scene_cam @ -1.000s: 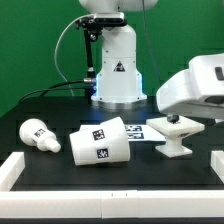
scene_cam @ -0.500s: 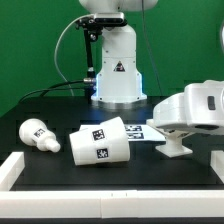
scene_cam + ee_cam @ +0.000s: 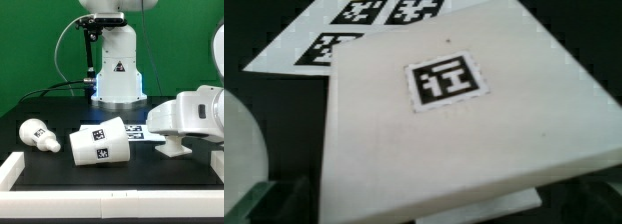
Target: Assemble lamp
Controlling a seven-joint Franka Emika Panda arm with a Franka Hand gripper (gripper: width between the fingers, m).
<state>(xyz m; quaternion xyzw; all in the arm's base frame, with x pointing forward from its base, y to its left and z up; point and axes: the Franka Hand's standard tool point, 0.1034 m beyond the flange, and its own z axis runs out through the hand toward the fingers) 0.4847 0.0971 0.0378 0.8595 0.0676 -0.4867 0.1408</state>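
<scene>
The lamp base stands at the exterior view's right, its upper part hidden behind my arm's white hand. My gripper hangs in front of the base's upper part; its fingers are hidden, so I cannot tell how they stand. In the wrist view the base's flat square plate with its tag fills most of the picture, close below the camera. The bulb lies at the exterior view's left. The shade lies on its side in the middle; its rim may show in the wrist view.
The marker board lies flat behind the shade and beside the base; it also shows in the wrist view. A white rail frames the black table's front and sides. The robot's pedestal stands at the back.
My hand has come down and toward the exterior view's left, in front of the base, now covering its top. The bulb, shade and base have not moved.
</scene>
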